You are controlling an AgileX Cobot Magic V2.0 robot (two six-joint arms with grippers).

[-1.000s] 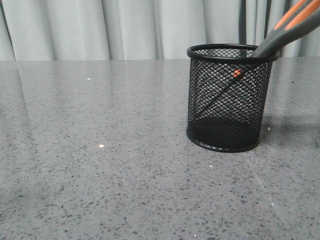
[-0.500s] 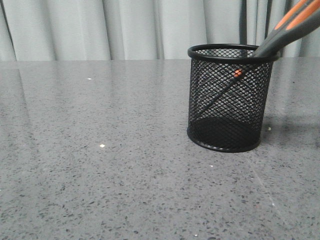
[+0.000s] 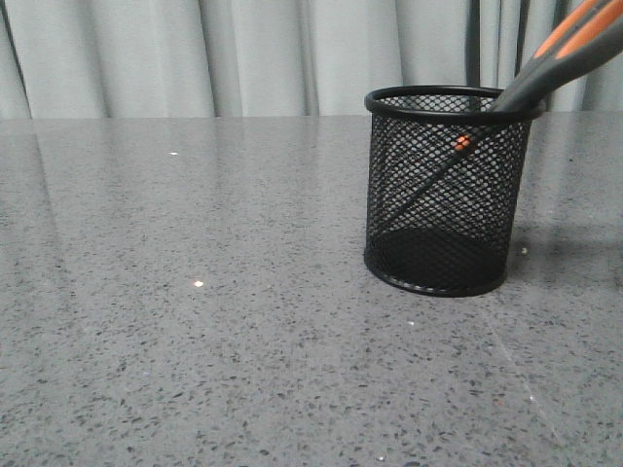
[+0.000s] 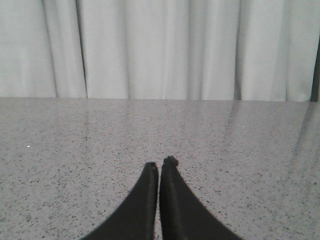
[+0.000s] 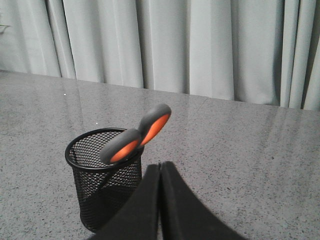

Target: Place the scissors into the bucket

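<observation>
Grey-handled, orange-lined scissors (image 3: 563, 51) sit blades-down in black wire-mesh cylindrical bucket (image 3: 443, 190), long axis tilted, handles leaning over rim toward right gripper (image 5: 160, 165). Bucket on grey speckled surface (image 3: 195, 321). Right gripper closed, empty, just beside bucket. Left gripper (image 4: 160, 164) closed, empty.

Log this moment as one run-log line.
scissors: blades down in cup, handles leaning over rim | left tool: shut, empty | right tool: shut, empty, beside cup
</observation>
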